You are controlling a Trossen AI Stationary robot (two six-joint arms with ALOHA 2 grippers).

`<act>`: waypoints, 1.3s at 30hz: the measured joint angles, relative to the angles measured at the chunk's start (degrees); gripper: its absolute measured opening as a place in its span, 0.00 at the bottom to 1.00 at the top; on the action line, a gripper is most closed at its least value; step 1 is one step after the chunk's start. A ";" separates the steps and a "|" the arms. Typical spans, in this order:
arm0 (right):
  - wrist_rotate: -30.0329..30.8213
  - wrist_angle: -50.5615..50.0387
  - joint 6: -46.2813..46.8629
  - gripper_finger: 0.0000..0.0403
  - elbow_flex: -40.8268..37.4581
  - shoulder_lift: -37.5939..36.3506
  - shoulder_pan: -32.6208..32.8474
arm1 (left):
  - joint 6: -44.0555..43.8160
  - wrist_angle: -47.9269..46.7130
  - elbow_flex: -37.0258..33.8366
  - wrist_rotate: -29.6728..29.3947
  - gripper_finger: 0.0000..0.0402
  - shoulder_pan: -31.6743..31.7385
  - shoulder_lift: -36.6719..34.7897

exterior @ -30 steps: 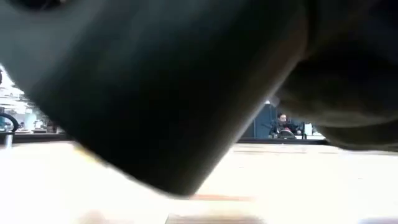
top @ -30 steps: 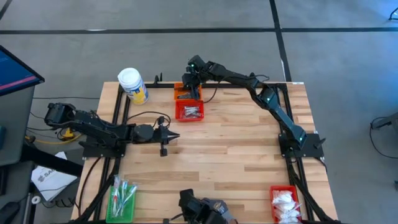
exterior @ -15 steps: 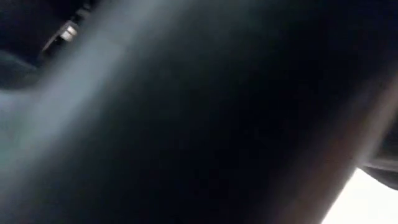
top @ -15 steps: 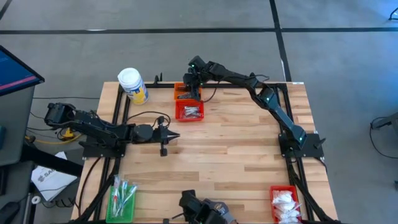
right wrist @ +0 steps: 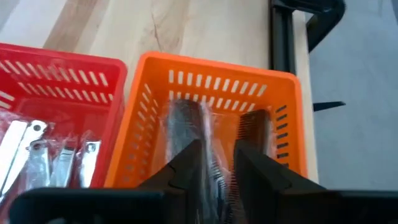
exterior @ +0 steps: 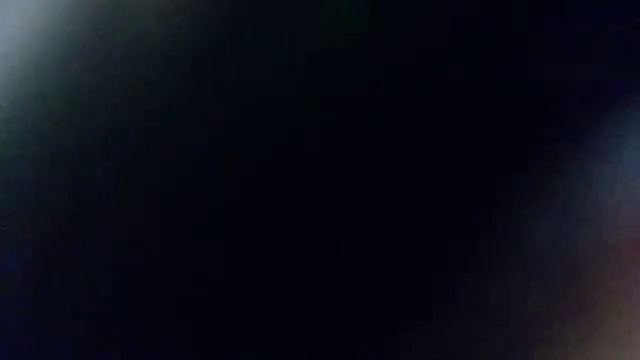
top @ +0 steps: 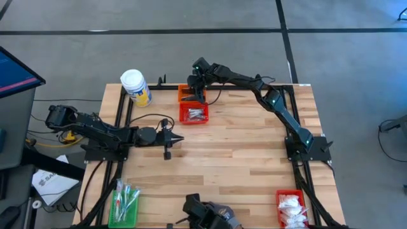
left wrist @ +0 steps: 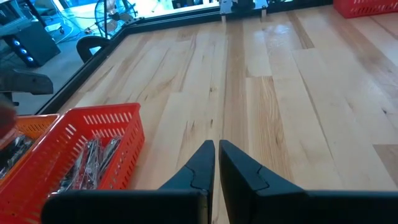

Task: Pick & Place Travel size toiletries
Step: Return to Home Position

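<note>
At the table's far edge stands an orange basket (top: 186,95) holding dark combs in clear wrap (right wrist: 183,121). My right gripper (right wrist: 217,149) hangs over it, pointing down at a slant, its fingers a little apart with a wrapped comb showing in the gap. Next to it, a red basket (top: 193,114) holds silver clippers in packets (right wrist: 37,155). My left gripper (top: 180,138) is shut above the bare wood at the left middle, touching nothing. The low view is wholly dark. My right gripper's fingers (right wrist: 186,165) stand on either side of a wrapped comb's upper end (right wrist: 214,134), coming from above at a slant. Whether they touch it, I cannot tell. The comb lies in the orange basket.
A white jar with a yellow label (top: 135,87) stands at the far left corner. A green basket with clear sticks (top: 125,200) sits near left, and a red basket with white packets (top: 290,207) near right. A dark device (top: 206,215) sits at the near edge.
A dark shape that covered part of the low view a second ago now fills it wholly. In the high view both arms stay where they were.
</note>
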 joint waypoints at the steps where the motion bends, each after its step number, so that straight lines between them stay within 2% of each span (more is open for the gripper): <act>1: 0.46 0.17 -0.07 0.24 0.00 0.00 0.01 | -0.01 0.00 0.00 0.00 0.04 0.00 0.00; 11: 7.51 -0.16 0.09 0.46 0.03 -3.83 1.09 | -0.21 0.09 0.00 0.04 0.04 -0.28 0.00; 16: 9.49 -0.43 3.41 0.51 0.04 -6.86 2.58 | -0.23 0.26 0.00 0.07 0.04 -0.58 0.00; 20: 9.52 -2.34 6.37 0.51 0.07 -8.90 3.75 | -0.47 0.29 0.00 0.04 0.04 -0.59 0.00; 26: 9.49 -8.33 12.49 0.43 0.04 -10.46 6.38 | -2.27 0.47 0.00 0.00 0.04 -0.78 0.00; 30: 9.48 -12.27 16.97 0.30 0.05 -10.54 8.95 | -2.34 0.63 0.00 0.00 0.04 -1.51 0.00; 36: 9.48 -18.68 22.15 0.04 0.04 -10.54 14.11 | -6.50 1.41 -0.02 0.00 0.04 -3.48 0.00; 39: 9.44 -19.83 24.78 0.02 0.04 -10.54 16.69 | -8.26 1.91 -0.02 0.00 0.04 -4.84 0.00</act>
